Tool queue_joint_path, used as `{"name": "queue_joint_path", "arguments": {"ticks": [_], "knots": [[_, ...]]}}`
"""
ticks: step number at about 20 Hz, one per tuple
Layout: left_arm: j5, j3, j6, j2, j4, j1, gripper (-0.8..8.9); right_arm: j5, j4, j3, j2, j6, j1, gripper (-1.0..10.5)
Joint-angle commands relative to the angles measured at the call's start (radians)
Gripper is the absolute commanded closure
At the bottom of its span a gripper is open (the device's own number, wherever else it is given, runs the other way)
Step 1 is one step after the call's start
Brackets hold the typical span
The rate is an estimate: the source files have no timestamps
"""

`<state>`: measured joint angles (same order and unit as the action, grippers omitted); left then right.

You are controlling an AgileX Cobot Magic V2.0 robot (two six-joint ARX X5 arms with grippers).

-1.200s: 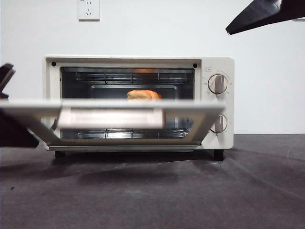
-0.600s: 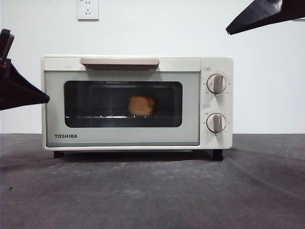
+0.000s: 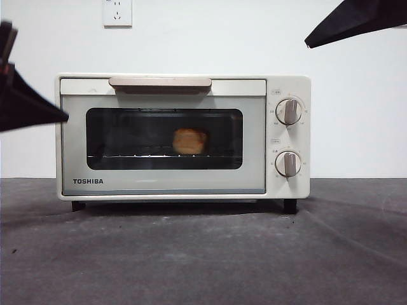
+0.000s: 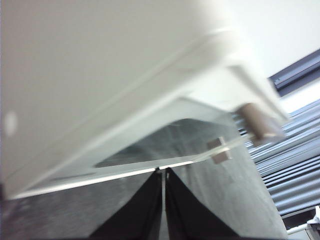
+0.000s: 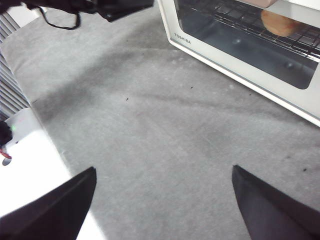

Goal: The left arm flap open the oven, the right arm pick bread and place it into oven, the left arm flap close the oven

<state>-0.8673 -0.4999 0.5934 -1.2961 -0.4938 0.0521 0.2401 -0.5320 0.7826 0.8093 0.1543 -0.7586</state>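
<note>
The cream-white oven [image 3: 254, 127] stands mid-table with its door shut and the beige handle [image 3: 159, 82] up at the top. Through the dark glass the bread [image 3: 189, 141] shows on the wire rack. My left gripper [image 3: 54, 115] hovers just off the oven's left side, its jaws shut and holding nothing. In the left wrist view the left gripper [image 4: 162, 175] points at the oven's wall [image 4: 100, 75] near the door handle [image 4: 257, 122]. My right gripper [image 5: 163, 172] hangs open, high and to the right [image 3: 315, 39], over bare table, with the oven [image 5: 240, 75] and bread [image 5: 280, 22] ahead of it.
A grey cloth [image 3: 203, 254] covers the table in front of the oven. A wall socket [image 3: 117, 13] sits above on the white wall. The right wrist view shows the left arm [image 5: 100, 7] and a white table edge [image 5: 30, 150].
The oven door, half open a second ago, swung up and is closed. The left gripper rose from low beside the door to the oven's left side. The right arm barely shifted.
</note>
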Motion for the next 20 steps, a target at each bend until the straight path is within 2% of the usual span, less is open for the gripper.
{"name": "queue_joint_path", "arguments": {"ticks": [1,5,12,15,20], "knots": [[0.01,-0.012,-0.015,0.065,0.032,-0.011,7.97,-0.022,0.023,0.008,0.006,0.002,-0.01,5.2],[0.059,-0.023,-0.077,0.19,0.173,-0.034,7.97,-0.033,0.036,0.008,0.006,0.002,-0.01,5.2],[0.24,-0.157,-0.343,0.388,0.648,-0.097,7.97,-0.065,0.081,0.008,0.007,0.002,-0.01,5.2],[0.303,-0.237,-0.426,0.431,0.819,-0.13,7.97,-0.072,0.103,0.008,0.007,0.002,-0.01,5.2],[0.356,-0.349,-0.517,0.475,1.033,-0.188,7.97,-0.092,0.113,0.008,0.007,0.002,-0.01,5.2]]}}
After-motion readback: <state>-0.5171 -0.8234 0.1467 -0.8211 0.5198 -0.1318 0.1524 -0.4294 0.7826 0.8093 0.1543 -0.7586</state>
